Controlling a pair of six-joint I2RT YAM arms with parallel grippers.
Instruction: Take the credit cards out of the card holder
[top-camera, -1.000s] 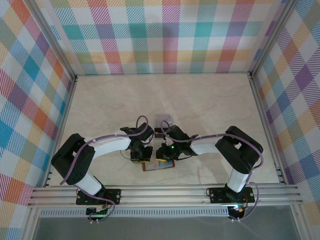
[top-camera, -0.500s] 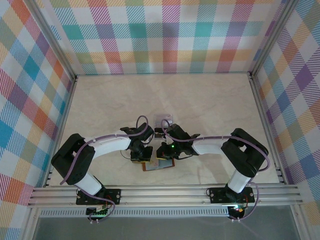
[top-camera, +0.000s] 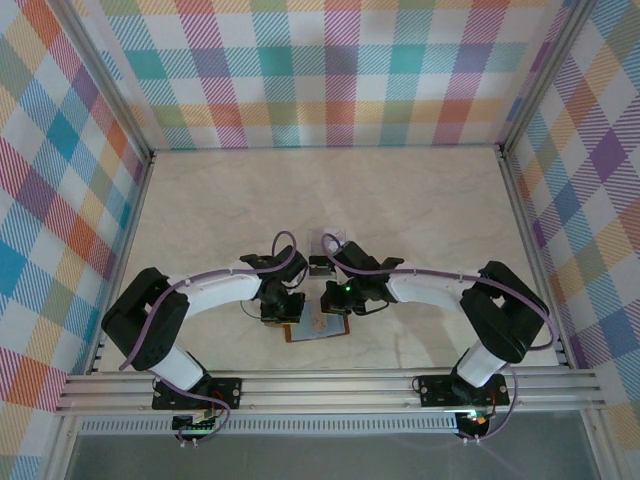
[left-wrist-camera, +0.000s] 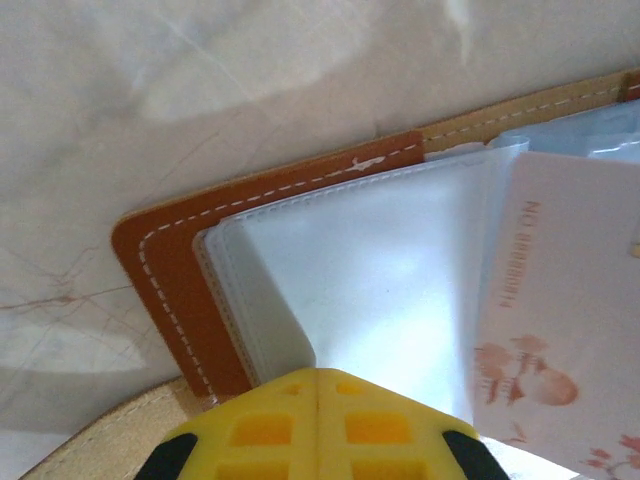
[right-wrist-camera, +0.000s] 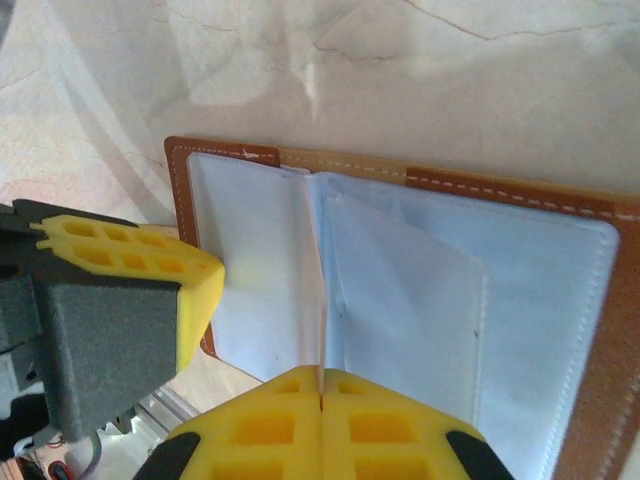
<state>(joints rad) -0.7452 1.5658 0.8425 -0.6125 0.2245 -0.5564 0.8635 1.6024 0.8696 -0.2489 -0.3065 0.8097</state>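
Jaws of your right arm (top-camera: 430, 288) have drawn together over the open card holder (right-wrist-camera: 500, 185), left jaws shut too, on a marbled bench (top-camera: 400, 200) between plaid walls (top-camera: 330, 70).

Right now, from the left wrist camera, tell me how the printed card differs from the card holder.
The card holder is reddish-brown leather with pale stitching; the card is whitish with reddish print and a number. The card holder lies open with frosted clear pockets; the card is a single opaque sheet. The card holder's stitched border runs past the card's top edge. The holder lies flat; the card stands up, held in the right jaws.
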